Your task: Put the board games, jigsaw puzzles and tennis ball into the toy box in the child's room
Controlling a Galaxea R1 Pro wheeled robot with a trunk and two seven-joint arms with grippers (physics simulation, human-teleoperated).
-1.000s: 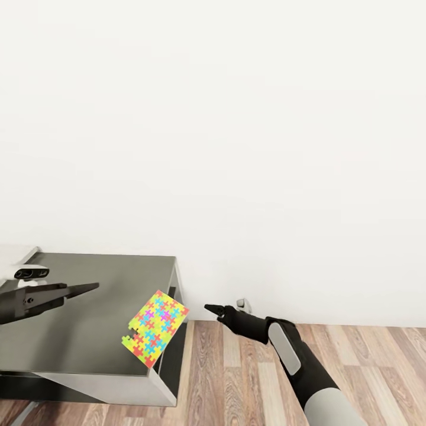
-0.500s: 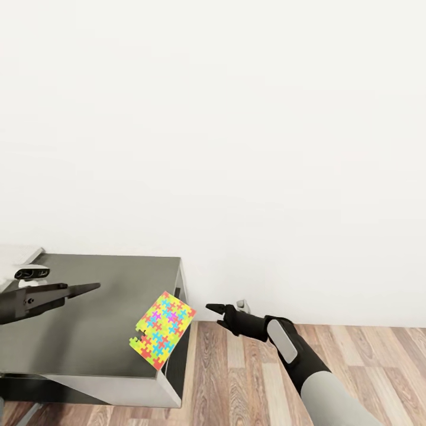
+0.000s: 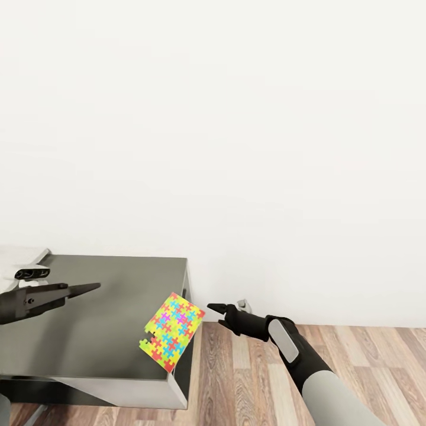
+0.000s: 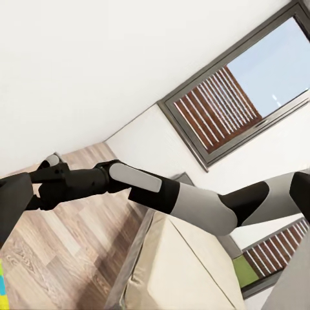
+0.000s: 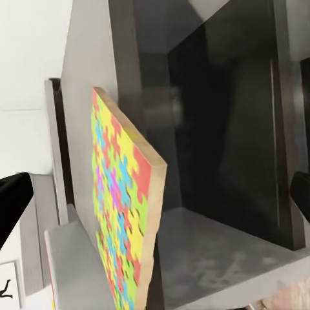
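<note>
A multicoloured jigsaw puzzle (image 3: 174,331) sits at the right edge of the dark grey table (image 3: 89,331), one corner sticking out past it. My right gripper (image 3: 214,308) hovers open just right of that corner, pointing at it with a small gap. In the right wrist view the puzzle (image 5: 123,213) appears edge-on as a thick slab between the spread fingers. My left gripper (image 3: 89,288) hangs open over the table's left part with nothing in it. The toy box, board games and tennis ball are out of view.
A plain white wall rises behind the table, with wood floor (image 3: 355,361) to the right. A white object (image 3: 23,257) lies at the table's far left corner. The left wrist view looks across my right arm (image 4: 135,184) to a beige bed (image 4: 187,271) and a window (image 4: 239,90).
The whole head view has shifted, so table and puzzle sit further right in the picture. The gap between the puzzle's corner and my right gripper has narrowed.
</note>
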